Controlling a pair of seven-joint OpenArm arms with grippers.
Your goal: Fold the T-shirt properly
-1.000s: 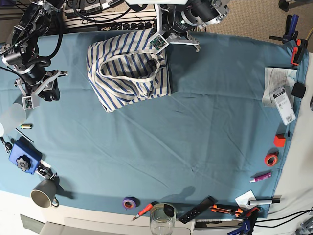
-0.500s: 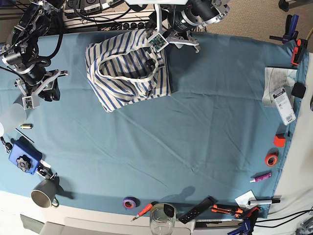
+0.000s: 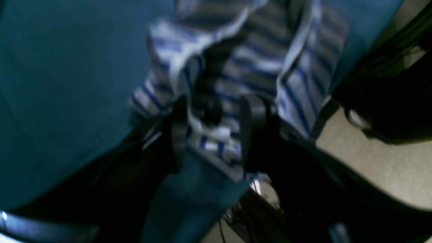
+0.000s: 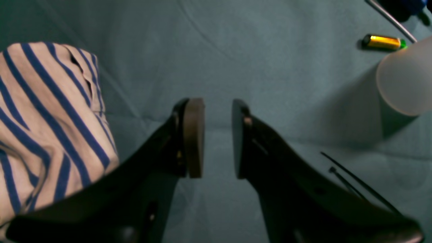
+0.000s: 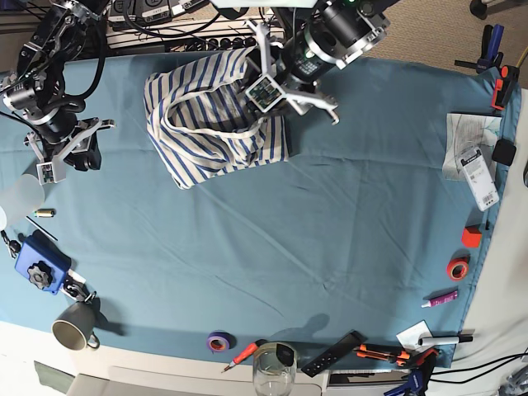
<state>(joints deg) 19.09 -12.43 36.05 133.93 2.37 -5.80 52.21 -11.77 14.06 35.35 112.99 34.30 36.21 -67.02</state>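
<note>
Left wrist view: the left tool [image 3: 211, 131] is seen part open, the T-shirt [image 3: 243, 67] loose between its jaws.

Right wrist view: the right tool [image 4: 217, 138] is held half-open, empty.

Base view: the bunched T-shirt lies at the tabletop [image 5: 330, 214] far edge; it should be regripped at a hem.

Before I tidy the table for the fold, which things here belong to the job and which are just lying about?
Belongs to the job:
- T-shirt
- teal table cloth it lies on

Lying about:
- grey mug
- purple tape roll
- orange tape roll
- glass
- battery
- blue box
</note>
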